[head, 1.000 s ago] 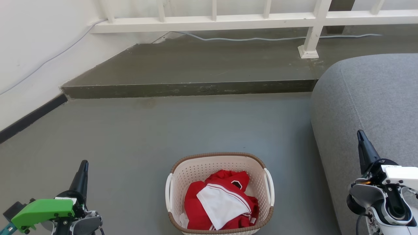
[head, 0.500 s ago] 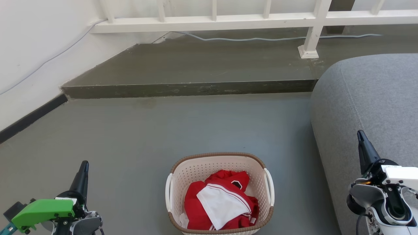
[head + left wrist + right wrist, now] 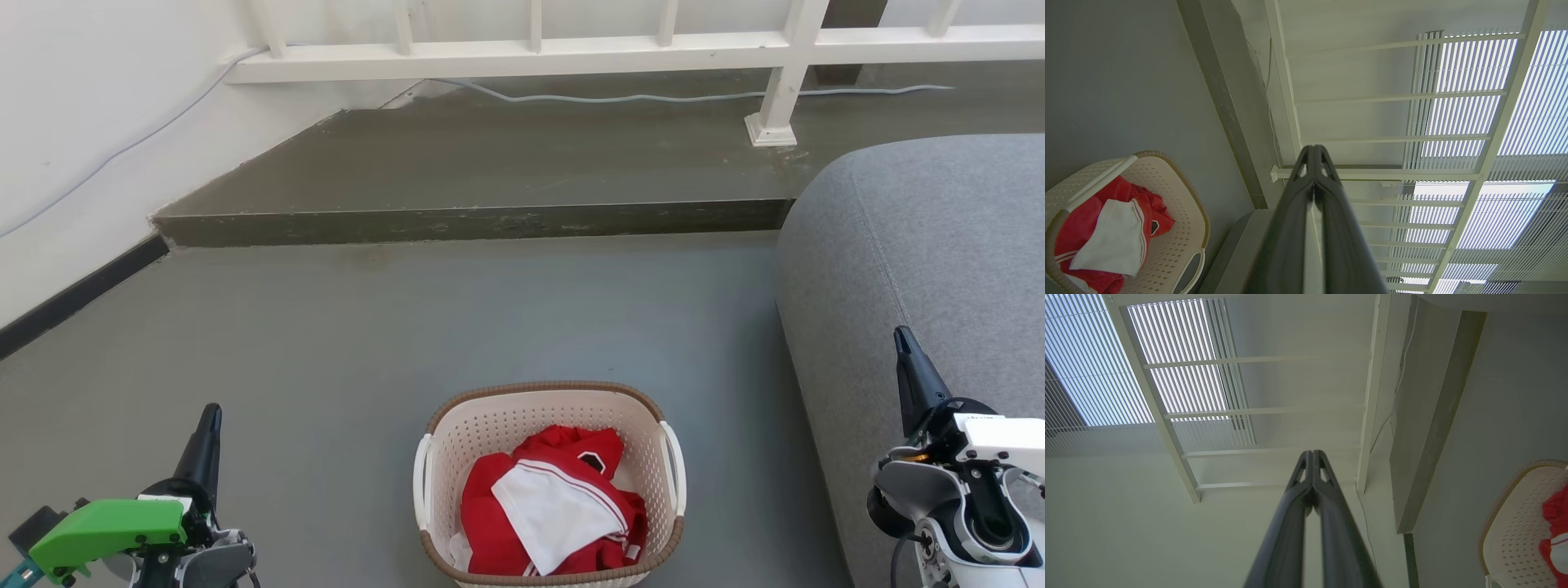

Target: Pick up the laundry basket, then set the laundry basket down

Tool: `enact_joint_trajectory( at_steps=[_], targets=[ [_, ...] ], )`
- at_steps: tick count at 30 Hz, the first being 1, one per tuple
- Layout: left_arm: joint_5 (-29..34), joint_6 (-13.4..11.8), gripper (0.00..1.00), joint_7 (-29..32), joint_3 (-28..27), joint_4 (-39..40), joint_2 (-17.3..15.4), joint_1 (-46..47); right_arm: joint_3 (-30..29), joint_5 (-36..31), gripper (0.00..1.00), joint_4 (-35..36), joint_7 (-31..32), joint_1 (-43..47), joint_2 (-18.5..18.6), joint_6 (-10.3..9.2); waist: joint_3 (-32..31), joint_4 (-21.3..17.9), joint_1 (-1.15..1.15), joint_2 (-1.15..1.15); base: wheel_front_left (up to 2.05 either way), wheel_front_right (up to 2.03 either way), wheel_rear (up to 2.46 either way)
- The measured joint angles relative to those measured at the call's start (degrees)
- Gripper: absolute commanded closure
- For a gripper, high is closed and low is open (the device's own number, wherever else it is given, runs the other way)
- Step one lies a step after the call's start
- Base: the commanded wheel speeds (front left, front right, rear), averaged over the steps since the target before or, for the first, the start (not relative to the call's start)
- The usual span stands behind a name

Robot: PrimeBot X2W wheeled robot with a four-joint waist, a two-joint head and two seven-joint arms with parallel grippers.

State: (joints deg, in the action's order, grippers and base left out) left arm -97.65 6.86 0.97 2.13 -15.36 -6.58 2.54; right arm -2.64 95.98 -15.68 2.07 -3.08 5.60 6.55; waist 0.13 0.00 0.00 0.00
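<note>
Here, head view: the laundry basket (image 3: 522,425) sits upright on the grey floor (image 3: 367,343), low centre of frame, w/ red and white clothes (image 3: 555,498) heaped inside. Its two white handles face L and R; nothing touches them. The left gripper (image 3: 210,412) hovers at lower left, well apart from the basket. The right gripper (image 3: 901,336) hovers at lower right, in front of a grey sofa (image 3: 922,245), also well apart. Both point up the frame, toward a raised step (image 3: 473,220) and a white railing (image 3: 531,53).

Left wrist view: the left gripper (image 3: 1313,149) has its long dark fingers meeting at the tip, so jaws together, holding nothing. The basket (image 3: 1180,228) is at that view's lower left. Right wrist view: same for the right gripper (image 3: 1312,453), jaws together on nothing, w/ the basket's edge (image 3: 1515,522) at lower right.

Progress, as a judgement: the basket is down on the floor and neither arm has hold of it. That fits two stages equally: a basket waiting to be lifted, or one lifted and put back w/ the arms clear. The pics don't settle which. If the later, the basket lies as the task wants; if the earlier, both lift and set-down remain.
</note>
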Motion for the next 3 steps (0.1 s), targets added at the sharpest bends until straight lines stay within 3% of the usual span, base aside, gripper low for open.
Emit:
enact_joint_trajectory(
  at_steps=[3],
  targets=[
    [0.00,0.00,1.00,0.00,-0.01,-0.10,0.00,0.01,-0.02,0.00,1.00,-0.03,0.00,0.00,0.00,0.00,0.00,0.00,0.00,0.00,0.00,0.00,0.00]
  ],
)
